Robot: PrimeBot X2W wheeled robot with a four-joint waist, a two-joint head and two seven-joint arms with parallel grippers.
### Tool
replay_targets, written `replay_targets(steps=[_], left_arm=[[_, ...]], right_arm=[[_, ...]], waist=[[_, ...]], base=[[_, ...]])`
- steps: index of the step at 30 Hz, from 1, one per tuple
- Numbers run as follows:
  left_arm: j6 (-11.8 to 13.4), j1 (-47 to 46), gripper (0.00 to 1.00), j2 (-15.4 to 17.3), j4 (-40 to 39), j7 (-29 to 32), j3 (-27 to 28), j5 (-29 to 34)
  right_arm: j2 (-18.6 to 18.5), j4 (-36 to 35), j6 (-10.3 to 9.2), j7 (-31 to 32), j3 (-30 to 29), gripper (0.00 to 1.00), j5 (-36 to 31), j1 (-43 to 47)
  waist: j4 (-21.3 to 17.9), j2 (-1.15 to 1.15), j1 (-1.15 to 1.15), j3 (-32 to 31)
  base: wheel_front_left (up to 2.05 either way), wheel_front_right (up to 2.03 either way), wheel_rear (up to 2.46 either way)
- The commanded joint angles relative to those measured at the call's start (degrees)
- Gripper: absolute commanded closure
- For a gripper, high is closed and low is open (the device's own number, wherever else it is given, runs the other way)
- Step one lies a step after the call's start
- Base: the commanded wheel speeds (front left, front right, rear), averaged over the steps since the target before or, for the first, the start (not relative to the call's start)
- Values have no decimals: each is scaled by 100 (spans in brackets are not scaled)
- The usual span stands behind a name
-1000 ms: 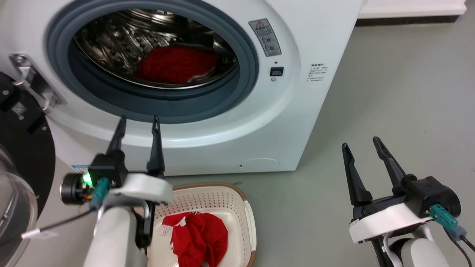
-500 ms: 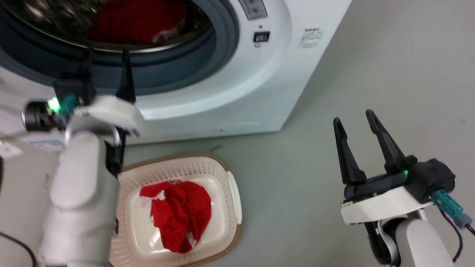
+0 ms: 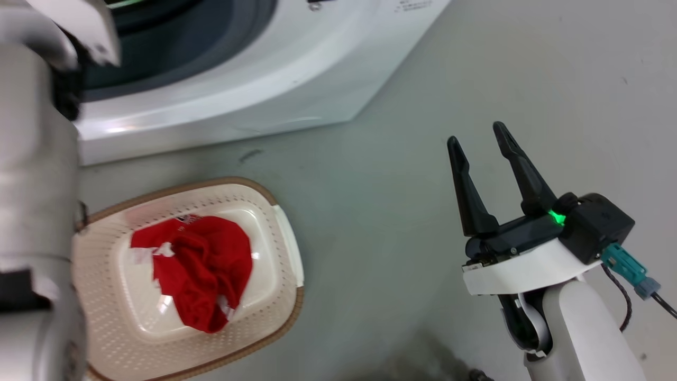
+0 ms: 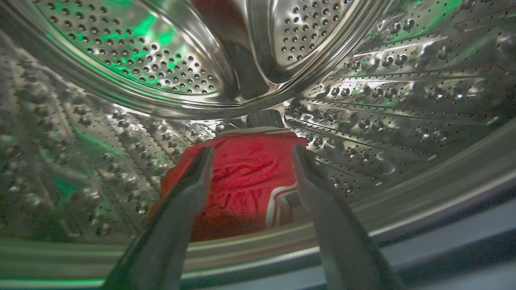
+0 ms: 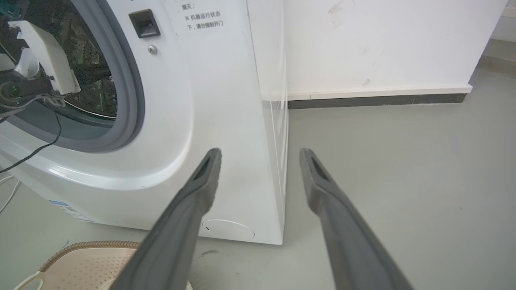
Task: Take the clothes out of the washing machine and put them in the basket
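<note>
The white washing machine [image 3: 254,69] stands at the top left of the head view, its steel drum [image 4: 121,52] seen from inside in the left wrist view. A red garment with white stripes [image 4: 246,181] lies on the drum floor, just beyond my left gripper [image 4: 250,155], which is open and inside the porthole. On the floor before the machine sits the cream basket [image 3: 285,238] with one crumpled red garment [image 3: 198,270] in it. My right gripper [image 3: 478,135] hangs open over the floor to the right, holding nothing. It points at the machine's front corner [image 5: 258,133].
Grey floor [image 3: 476,63] spreads to the right of the machine. A white wall with a dark skirting strip [image 5: 379,100] runs behind. My pale left forearm [image 3: 31,185] covers the head view's left edge. The basket rim [image 5: 88,245] is to the left of the right gripper.
The head camera has tilted down and swung, so the machine slid up and partly out of the picture. My left arm has reached forward into the drum. The right gripper stays open.
</note>
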Motion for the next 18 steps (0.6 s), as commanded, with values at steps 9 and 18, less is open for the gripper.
replay_targets(steps=[9, 18], left_arm=[[-212, -1529, 0, 729, 950, 1513, -192, 192], [-355, -2527, 0, 1214, 1397, 3108, -448, 308]], right_arm=[[11, 59, -3, -59, 319, 0, 450, -373], [11, -66, -3, -60, 578, 0, 742, -417]], waist=[[-774, 0, -1, 839], [-1206, 0, -1, 1296]], base=[[0, 0, 0], [0, 0, 0]])
